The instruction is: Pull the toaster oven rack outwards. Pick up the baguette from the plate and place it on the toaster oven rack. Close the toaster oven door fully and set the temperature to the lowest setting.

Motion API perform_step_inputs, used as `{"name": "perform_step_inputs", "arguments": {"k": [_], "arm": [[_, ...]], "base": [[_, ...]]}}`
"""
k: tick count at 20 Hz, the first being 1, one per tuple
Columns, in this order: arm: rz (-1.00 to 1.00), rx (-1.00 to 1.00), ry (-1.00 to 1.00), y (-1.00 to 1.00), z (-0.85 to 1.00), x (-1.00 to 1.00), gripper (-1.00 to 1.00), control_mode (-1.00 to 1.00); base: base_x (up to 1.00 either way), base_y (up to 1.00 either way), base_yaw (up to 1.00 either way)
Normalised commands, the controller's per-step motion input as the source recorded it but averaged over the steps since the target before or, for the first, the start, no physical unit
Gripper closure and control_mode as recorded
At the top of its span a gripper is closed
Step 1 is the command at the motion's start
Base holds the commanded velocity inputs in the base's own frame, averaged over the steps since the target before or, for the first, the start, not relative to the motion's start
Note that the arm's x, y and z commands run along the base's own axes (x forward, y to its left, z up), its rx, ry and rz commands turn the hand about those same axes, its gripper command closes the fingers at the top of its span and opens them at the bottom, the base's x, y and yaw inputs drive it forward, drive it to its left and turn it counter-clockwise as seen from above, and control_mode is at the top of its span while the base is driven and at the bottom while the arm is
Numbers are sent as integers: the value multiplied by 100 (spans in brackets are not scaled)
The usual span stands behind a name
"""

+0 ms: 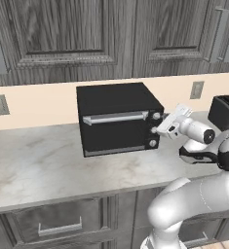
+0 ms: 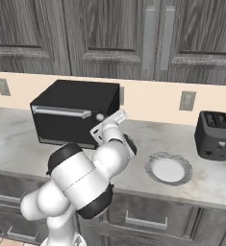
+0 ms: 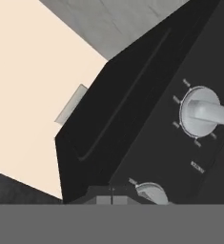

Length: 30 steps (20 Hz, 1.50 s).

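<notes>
Nearest in the left base view, I see my gripper (image 1: 161, 127) at the toaster oven (image 1: 117, 118) knobs, door shut. From the right, the plate (image 2: 169, 168) sits bare beside it. Through the hand view, one knob (image 3: 202, 112) looms; finger spread I cannot tell.

**Colours in the kitchen**

The toaster oven (image 1: 117, 116) is black. Its door (image 1: 116, 131) is black too, with a shiny silver bar handle (image 1: 115, 117). The knobs (image 3: 201, 112) are light grey, with little white marks around them. The plate (image 2: 169, 168) is white in the middle with a grey rim. The small toaster (image 2: 214, 135) is black. The counter (image 1: 33, 165) is pale grey with soft cloudy patches, like stone. The wall (image 1: 38, 104) is a creamy peach colour. The cupboards (image 1: 62, 34) are dark grey wood with streaky lines. The robot arm (image 2: 85, 178) is white with dark joints.
</notes>
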Motion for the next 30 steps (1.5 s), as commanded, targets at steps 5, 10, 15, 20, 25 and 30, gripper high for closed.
{"name": "perform_step_inputs", "arguments": {"k": [5, 10, 15, 20, 25, 30], "arm": [[0, -1, 0, -18, -10, 32, 100, -100], [0, 1, -5, -41, -4, -13, 100, -100], [0, 4, 2, -14, 0, 1, 100, -100], [0, 0, -2, 0, 0, 0, 100, -100], [25, 0, -17, -22, 4, -20, 100, -100], [23, -18, -3, -6, 0, -42, 100, -100]], "base": [[0, 0, 0], [0, 0, 0], [0, 0, 0], [0, 0, 0], [0, 0, 0], [0, 0, 0]]}}
